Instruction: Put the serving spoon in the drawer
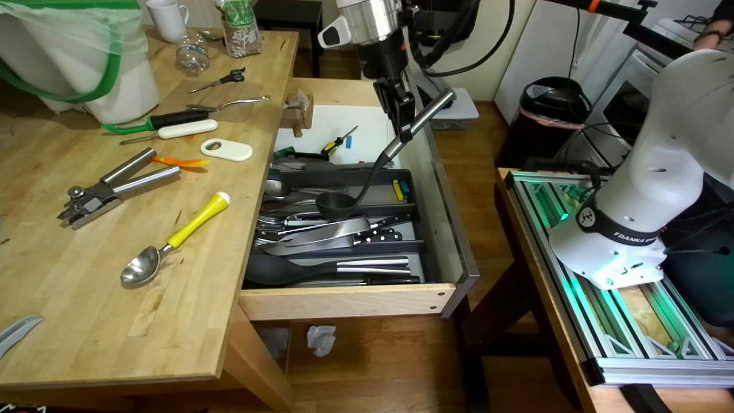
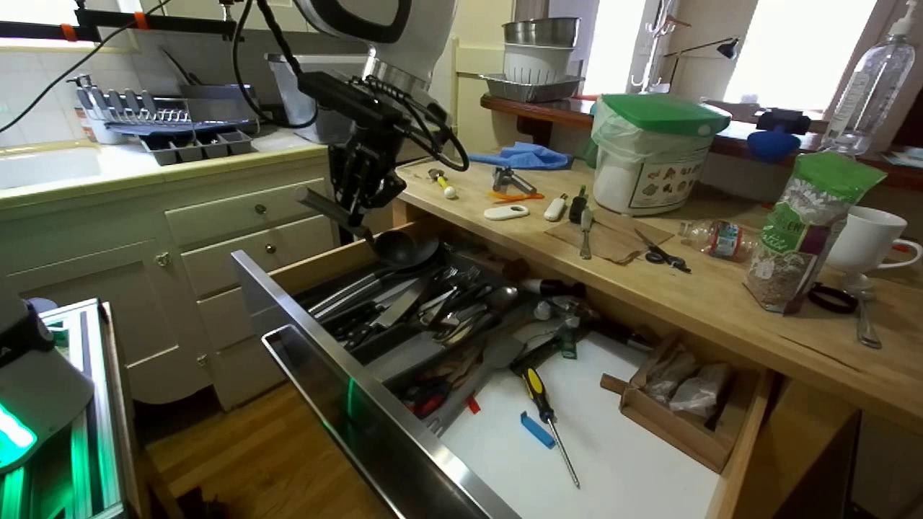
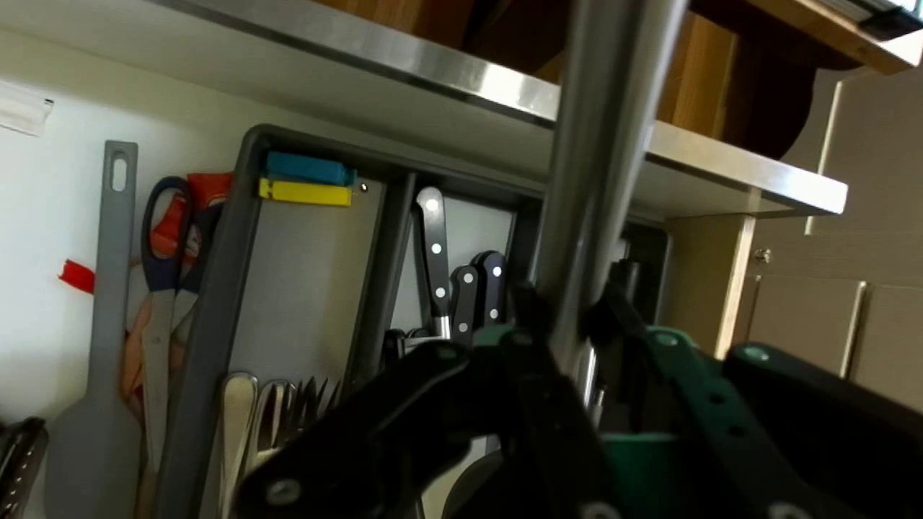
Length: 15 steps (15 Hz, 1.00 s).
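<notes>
The serving spoon has a round black bowl [image 1: 337, 205], a slim dark neck and a thick metal handle [image 1: 424, 115]. My gripper [image 1: 405, 133] is shut on the handle, above the drawer [image 1: 355, 301], which stands open. The spoon is tilted, its bowl low over the dark divided cutlery tray [image 1: 418, 229] and its handle end up past the drawer's front panel. I cannot tell whether the bowl touches the utensils. In an exterior view the bowl [image 2: 396, 247] is over the tray's far end, below my gripper [image 2: 353, 216]. In the wrist view the handle [image 3: 606, 144] rises between the fingertips [image 3: 566, 313].
The tray holds knives [image 1: 327, 235], forks and a large black spoon [image 1: 287, 269]. A yellow screwdriver [image 2: 537, 389] and a cardboard box [image 2: 678, 425] lie in the drawer's other part. The wooden table [image 1: 189, 338] beside it bears a yellow-handled spoon [image 1: 200, 221] and a metal press [image 1: 117, 189].
</notes>
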Available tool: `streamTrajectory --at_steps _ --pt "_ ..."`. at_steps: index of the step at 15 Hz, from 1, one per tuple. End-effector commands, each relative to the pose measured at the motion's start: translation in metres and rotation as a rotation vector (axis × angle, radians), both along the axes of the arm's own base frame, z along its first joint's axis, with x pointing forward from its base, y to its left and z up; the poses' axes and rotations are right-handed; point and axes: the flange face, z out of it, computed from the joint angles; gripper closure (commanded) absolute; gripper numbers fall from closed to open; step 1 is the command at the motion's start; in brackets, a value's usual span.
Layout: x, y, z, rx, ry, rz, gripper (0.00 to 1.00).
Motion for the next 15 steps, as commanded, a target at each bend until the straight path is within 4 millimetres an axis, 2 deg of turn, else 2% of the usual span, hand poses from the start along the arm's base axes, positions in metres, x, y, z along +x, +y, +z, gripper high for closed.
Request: streamTrajectory --at_steps 1,2,3,5,11,15 --pt "0.0 0.001 0.0 -0.001 -0.002 0.005 0.77" --pt "0.0 0.002 0.0 -0.001 -0.004 0.007 0.77" --pt "-0.001 0.002 0.002 -0.002 -0.007 0.008 0.94" --pt "0.003 0.013 -0.008 0.019 -0.031 -0.029 0.94" --pt "0.017 0.067 -0.043 0.021 -0.166 -0.01 0.94" --pt "0.025 0.089 -0.061 -0.018 -0.29 0.015 0.94"
